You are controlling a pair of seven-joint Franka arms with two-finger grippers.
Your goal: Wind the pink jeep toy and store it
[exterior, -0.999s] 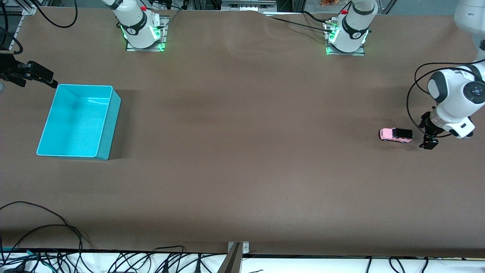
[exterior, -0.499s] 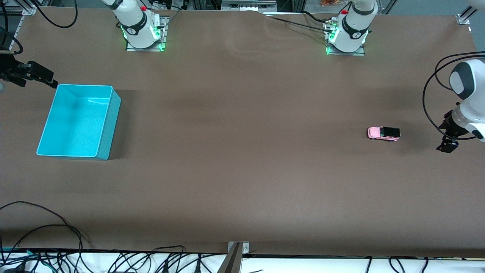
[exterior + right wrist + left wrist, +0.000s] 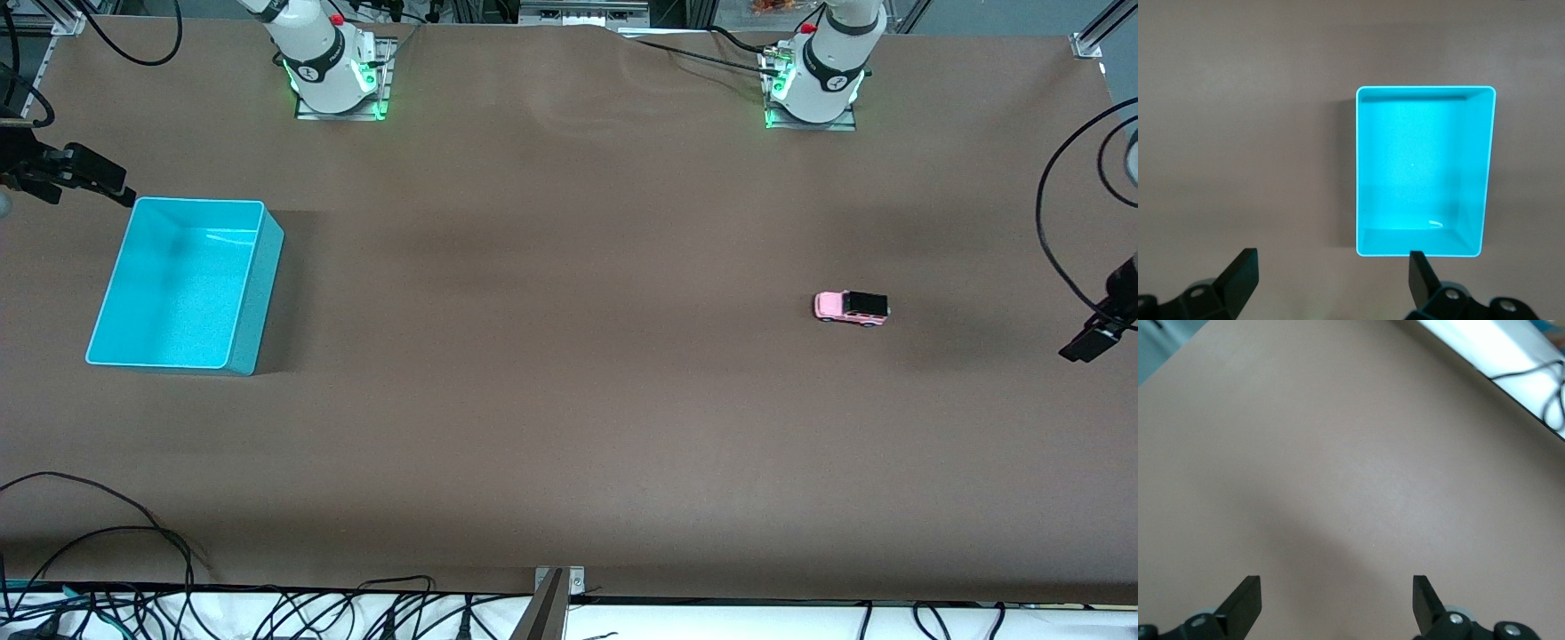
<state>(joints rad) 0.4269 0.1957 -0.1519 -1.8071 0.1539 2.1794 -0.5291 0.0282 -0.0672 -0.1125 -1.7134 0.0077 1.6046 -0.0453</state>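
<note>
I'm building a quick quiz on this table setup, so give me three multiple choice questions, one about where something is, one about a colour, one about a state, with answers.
1. Where is the pink jeep toy?
A. in the turquoise bin
B. on the table toward the left arm's end
C. in the right gripper

2. What colour is the jeep's roof?
A. black
B. white
C. yellow

3. How is the left gripper?
A. shut on the jeep
B. shut on nothing
C. open and empty

Answers: 1 B, the jeep stands on the bare table, apart from the turquoise bin. 2 A, the front view shows a black roof. 3 C, the left wrist view shows its fingers wide apart over bare table.
</note>
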